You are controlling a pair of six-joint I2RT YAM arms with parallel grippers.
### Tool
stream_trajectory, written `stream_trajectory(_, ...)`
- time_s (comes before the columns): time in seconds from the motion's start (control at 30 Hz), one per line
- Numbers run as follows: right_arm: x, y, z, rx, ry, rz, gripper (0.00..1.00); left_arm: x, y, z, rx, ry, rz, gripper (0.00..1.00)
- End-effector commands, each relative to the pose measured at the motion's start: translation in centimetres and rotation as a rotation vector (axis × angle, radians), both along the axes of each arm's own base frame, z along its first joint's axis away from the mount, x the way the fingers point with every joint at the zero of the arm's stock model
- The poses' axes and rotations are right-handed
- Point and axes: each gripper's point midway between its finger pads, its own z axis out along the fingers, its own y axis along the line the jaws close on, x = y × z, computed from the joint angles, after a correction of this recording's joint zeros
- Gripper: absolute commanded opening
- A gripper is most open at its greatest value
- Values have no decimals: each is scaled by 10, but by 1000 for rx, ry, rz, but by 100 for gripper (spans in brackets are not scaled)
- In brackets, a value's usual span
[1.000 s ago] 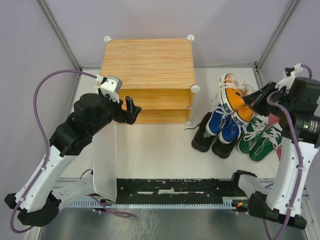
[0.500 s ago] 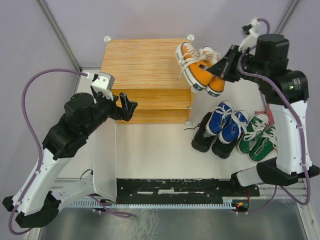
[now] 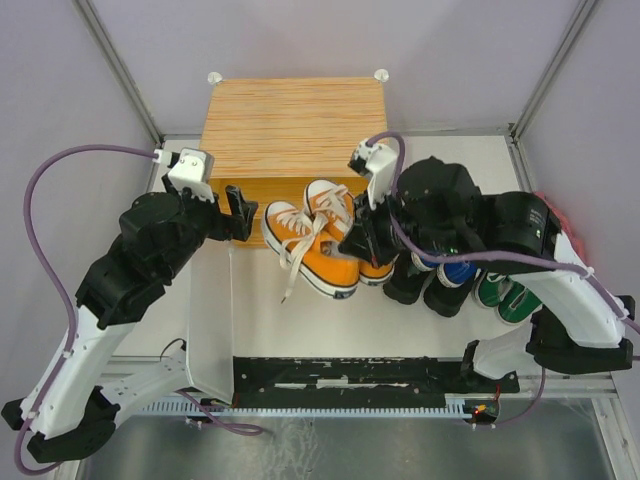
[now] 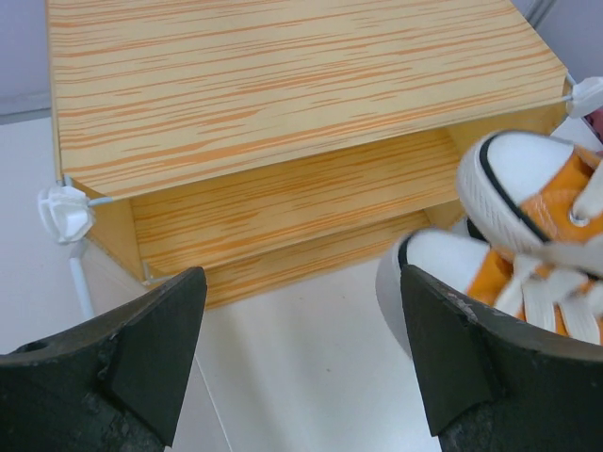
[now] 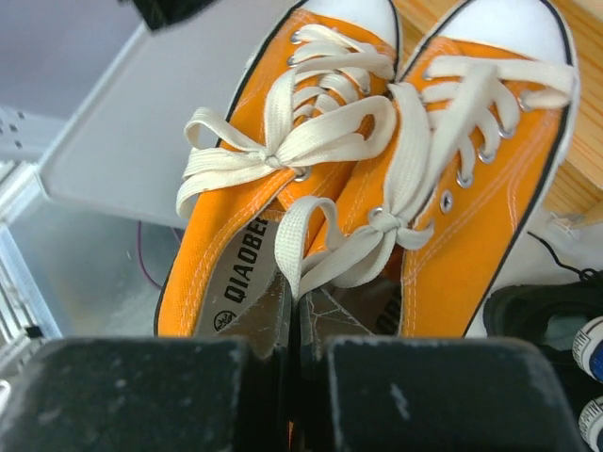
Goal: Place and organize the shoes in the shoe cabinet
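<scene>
A pair of orange sneakers (image 3: pixel 310 245) hangs in front of the shoe cabinet's (image 3: pixel 295 125) open side, toes toward the shelves. My right gripper (image 3: pixel 362 240) is shut on the two inner heel edges, pinching both shoes together (image 5: pixel 377 188); its fingertips (image 5: pixel 300 315) meet between the insoles. My left gripper (image 3: pixel 240 212) stands open just left of the shoes, at the cabinet's front left corner, holding nothing. In the left wrist view the orange toes (image 4: pixel 537 226) show beside the right finger, with the wood-grain shelf (image 4: pixel 283 198) beyond.
The cabinet's white door (image 3: pixel 208 320) lies swung open toward the near edge on the left. Black boots (image 3: pixel 408 285), blue sneakers (image 3: pixel 458 272) and green sneakers (image 3: pixel 500 295) sit on the table right of the cabinet, partly under my right arm.
My right arm lifted the orange pair from the shoe pile, carried it over the cabinet's right top corner, then down in front of the opening. The left gripper shifted slightly left.
</scene>
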Motion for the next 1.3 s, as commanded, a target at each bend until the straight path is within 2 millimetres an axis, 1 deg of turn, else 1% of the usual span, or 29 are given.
stream_trajectory(0.0, -3, 0, 36, 111, -180, -32, 2, 4, 10, 6, 28, -38, 48, 90)
stream_trajectory(0.1, -5, 12, 1, 70, -139, -27, 2, 5, 12, 6, 28, -41, 57, 89)
stream_trajectory(0.23, -4, 18, -39, 42, -97, -40, 2, 5, 12, 6, 40, -41, 55, 89)
stream_trajectory(0.27, -1, 17, -50, 29, -95, -62, 2, 5, 12, 7, 42, -41, 53, 90)
stream_trajectory(0.43, 23, 21, -123, -32, -114, -191, 2, 4, 8, 6, 31, -41, 32, 89)
stream_trajectory(0.5, 30, 26, -144, -32, -134, -213, 2, 5, 5, 7, 27, -44, 21, 89)
stream_trajectory(0.53, 34, 28, -151, -28, -150, -218, 2, 5, 4, 6, 29, -45, 18, 89)
stream_trajectory(0.57, 36, 29, -165, -39, -160, -220, 2, 6, 4, 6, 34, -46, 16, 89)
stream_trajectory(0.63, 39, 32, -183, -33, -175, -230, 2, 6, 3, 5, 40, -43, 13, 90)
stream_trajectory(0.73, 40, 31, -227, -60, -143, -257, 2, 5, 3, 1, 40, -37, 8, 89)
stream_trajectory(0.77, 38, 28, -245, -84, -121, -264, 2, 5, 3, -1, 42, -34, 7, 89)
stream_trajectory(0.8, 37, 28, -259, -88, -99, -276, 3, 5, 3, -2, 42, -33, 6, 89)
stream_trajectory(0.83, 35, 24, -275, -102, -75, -287, 10, 4, 3, -3, 42, -32, 4, 89)
stream_trajectory(0.9, 30, 20, -297, -124, -35, -299, 32, 4, 3, -6, 43, -30, 2, 90)
stream_trajectory(0.97, 25, 17, -308, -142, -6, -300, 48, 4, 2, -8, 45, -28, 1, 89)
stream_trajectory(1.0, 22, 16, -310, -146, 8, -293, 55, 4, 1, -9, 48, -26, -1, 89)
stream_trajectory(1.03, 19, 16, -309, -151, 18, -287, 58, 5, 1, -11, 51, -22, -2, 90)
stream_trajectory(1.1, 14, 14, -304, -164, 32, -278, 62, 5, 0, -13, 55, -19, -7, 89)
stream_trajectory(1.13, 13, 14, -298, -165, 36, -275, 63, 5, 0, -14, 57, -18, -8, 90)
stream_trajectory(1.23, 10, 9, -289, -204, 49, -268, 65, 5, -1, -15, 52, -17, -13, 89)
stream_trajectory(1.27, 8, 6, -289, -222, 59, -270, 65, 4, -1, -15, 51, -18, -15, 89)
